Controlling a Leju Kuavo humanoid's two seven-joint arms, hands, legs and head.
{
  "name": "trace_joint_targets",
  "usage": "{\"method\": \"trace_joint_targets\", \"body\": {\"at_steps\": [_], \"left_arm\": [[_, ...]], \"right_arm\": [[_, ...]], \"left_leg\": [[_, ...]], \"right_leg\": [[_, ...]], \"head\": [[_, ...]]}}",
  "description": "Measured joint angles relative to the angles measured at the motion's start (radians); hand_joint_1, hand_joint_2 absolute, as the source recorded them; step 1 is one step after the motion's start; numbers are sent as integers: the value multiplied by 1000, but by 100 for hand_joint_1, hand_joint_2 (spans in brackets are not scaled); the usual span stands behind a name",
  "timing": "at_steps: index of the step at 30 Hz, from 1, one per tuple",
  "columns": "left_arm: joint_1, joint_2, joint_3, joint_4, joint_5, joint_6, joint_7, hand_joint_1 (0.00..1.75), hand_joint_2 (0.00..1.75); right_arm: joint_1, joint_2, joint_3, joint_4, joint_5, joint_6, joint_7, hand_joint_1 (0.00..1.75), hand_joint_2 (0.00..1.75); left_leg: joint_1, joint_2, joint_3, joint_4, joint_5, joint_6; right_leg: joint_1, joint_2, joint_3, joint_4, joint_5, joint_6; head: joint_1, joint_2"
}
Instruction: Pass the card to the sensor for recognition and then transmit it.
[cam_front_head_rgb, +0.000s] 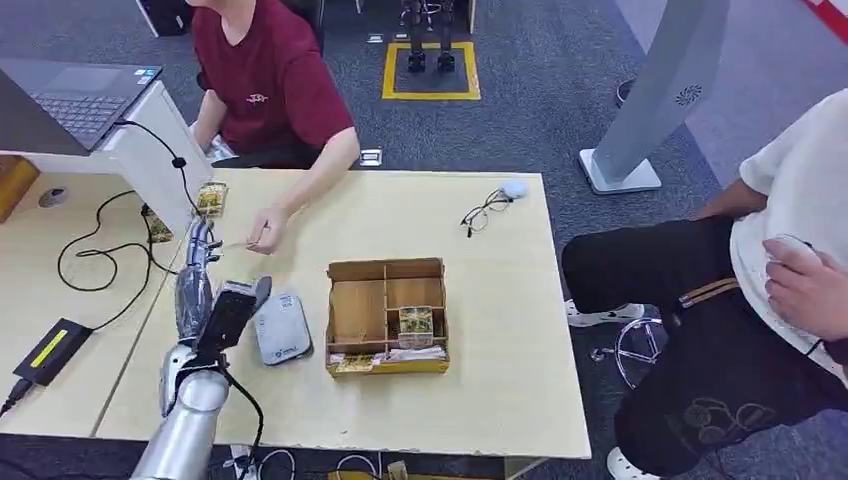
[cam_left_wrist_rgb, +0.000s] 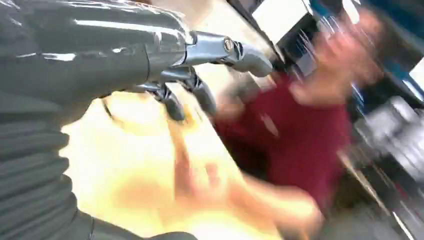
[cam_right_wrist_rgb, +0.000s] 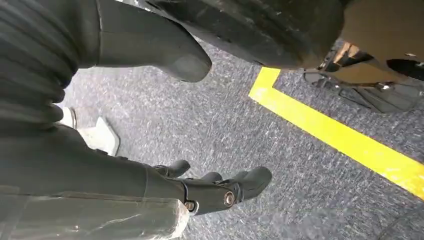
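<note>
Silver left arm comes in low on the left and stretches far across the table (cam_front_head_rgb: 500, 330), its left hand (cam_front_head_rgb: 200, 250) reaching toward the hand (cam_front_head_rgb: 265, 230) of a person in a dark red shirt (cam_front_head_rgb: 270, 80) seated at the far side. From the head view the fingers look extended and fairly straight. The left wrist view is badly blurred, and I cannot tell whether they are pinching anything. A thin pale sliver (cam_front_head_rgb: 235, 244) lies between the robot's fingertips and the person's hand; it may be the card seen edge-on, though that is a guess.

The right hand (cam_right_wrist_rgb: 200, 190) hangs over the carpet, fingers loosely bent and apart, holding nothing.

Near the middle of the table stands a wooden divided box (cam_front_head_rgb: 385, 268) with more cards (cam_front_head_rgb: 415, 322) upright in a near-right compartment and others lying along its near edge. Just left of it lies the grey sensor pad (cam_front_head_rgb: 280, 328), close beside the left forearm.

A card of this kind should be very light, thin, stiff and smooth, so it is likely to slip. It is best pinched by a short edge between thumb and fingers, leaving most of the flat face free for the sensor and for the person to take hold of
</note>
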Motion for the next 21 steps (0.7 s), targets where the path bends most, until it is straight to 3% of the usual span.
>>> {"method": "trace_joint_targets", "body": {"at_steps": [4, 7, 9, 12, 17, 21], "left_arm": [[132, 92, -169, -203, -14, -100, -21, 0, 175], [206, 157, -295, -313, -164, -114, -16, 0, 175], [239, 198, -388, -359, -249, -105, -5, 0, 175], [263, 238, -476, -407, -280, -91, 5, 0, 175], [280, 299, -563, -445, -423, -17, 48, 0, 175], [287, 321, -596, -447, -545, 76, 136, 0, 175]], "right_arm": [[14, 0, -22, 1, -19, -8, -5, 0, 175], [16, 0, -35, 1, -27, -9, -12, 0, 175], [16, 1, -42, 1, -32, -9, -14, 0, 175], [16, 2, -51, 1, -32, -9, -14, 0, 175], [17, 2, -56, 1, -32, -8, -15, 0, 175], [16, 2, -58, 1, -30, -6, -10, 0, 175]], "left_leg": [[0, 0, -1, 0, -2, 0], [0, -1, -1, 0, -2, 1], [0, -1, -1, 0, -2, 1], [0, -1, -1, 0, -2, 1], [0, -1, 0, 0, -2, 1], [0, -1, 0, 0, -2, 1]], "right_leg": [[0, 0, -1, 0, -1, 0], [0, -2, -1, 0, -2, 0], [0, -1, -1, 0, -2, 0], [0, -2, -1, 0, -2, 0], [0, -2, 0, 0, -2, 0], [0, -2, 1, 0, -2, 0]], "head": [[0, 0], [0, 0], [0, 0], [1, 0], [0, 0], [0, 0]]}}
